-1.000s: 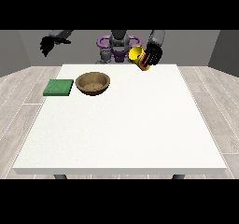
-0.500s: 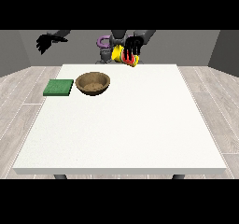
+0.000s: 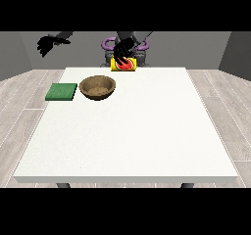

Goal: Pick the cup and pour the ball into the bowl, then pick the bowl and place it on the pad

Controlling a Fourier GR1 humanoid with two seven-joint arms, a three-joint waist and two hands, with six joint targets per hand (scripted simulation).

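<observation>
Grey walls, pale wood-plank floor, large white table (image 3: 132,131) filling most of the view; its near half carries nothing.

Toward the table's far-left corner: flat green square pad (image 3: 62,91) lying close to the left edge. Just beside it, toward the middle, round brown wooden bowl (image 3: 98,87), upright, not touching the pad. The bowl is empty.

Over the far edge, about mid-width: yellow cup (image 3: 122,65) tipped on its side, off the table surface, well apart from the bowl. Red shows on the cup's outer side, part of its printed design.

Robot hand at the view's right (image 3: 122,49) sits on top of the cup, black fingers curled down around it, clamped on the cup.

Robot hand at the view's left (image 3: 49,44) is raised beyond the far-left corner, above table level, holding nothing, fingers spread and relaxed.

Robot torso behind the far edge, purple rings (image 3: 109,44) visible on either side of the cup-holding hand.
</observation>
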